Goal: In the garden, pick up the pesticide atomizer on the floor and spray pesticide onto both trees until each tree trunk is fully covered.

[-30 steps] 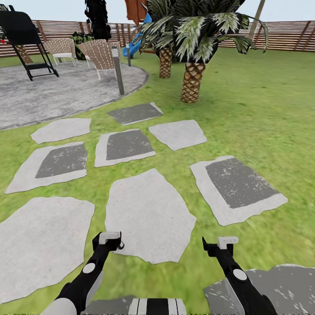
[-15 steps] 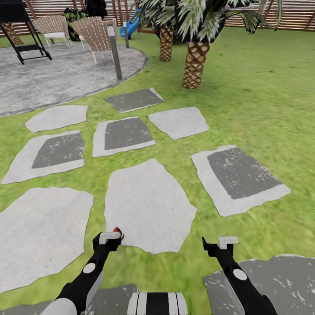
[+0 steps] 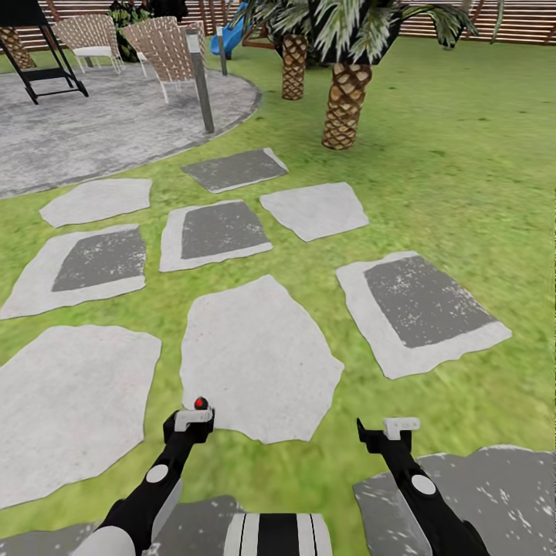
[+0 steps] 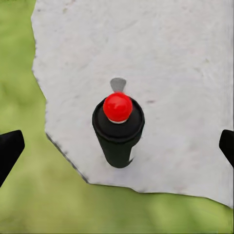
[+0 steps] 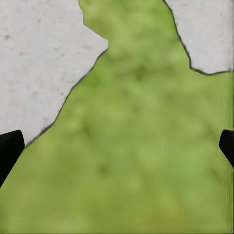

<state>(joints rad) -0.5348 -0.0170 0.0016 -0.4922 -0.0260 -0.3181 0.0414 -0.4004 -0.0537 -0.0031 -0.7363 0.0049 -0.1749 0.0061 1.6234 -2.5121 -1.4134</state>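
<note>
The pesticide atomizer [image 4: 118, 134] is a small black bottle with a red round top, standing upright on a pale stepping stone [image 4: 161, 53] close to the stone's edge by the grass. My left gripper [image 4: 117, 148] hangs above it, open, its fingers [image 4: 9, 151] wide apart on either side and not touching the bottle. In the head view the atomizer's red top [image 3: 201, 403] peeks out just beyond the left gripper [image 3: 193, 423]. My right gripper [image 3: 400, 426] is open over bare grass [image 5: 126, 161], holding nothing. The trees are in view.
Several flat stepping stones [image 3: 255, 363] lie in the lawn ahead. Two short palms [image 3: 344, 108] stand beyond them. A grey paved circle [image 3: 100, 131] at far left carries wicker chairs [image 3: 166, 54], a slim post [image 3: 202, 81] and a black stand. A slat fence [image 3: 463, 27] runs behind.
The camera has moved forward and tilted down, so the whole scene slid. The atomizer's red top has come into sight beyond my left gripper. Both grippers stay open.
</note>
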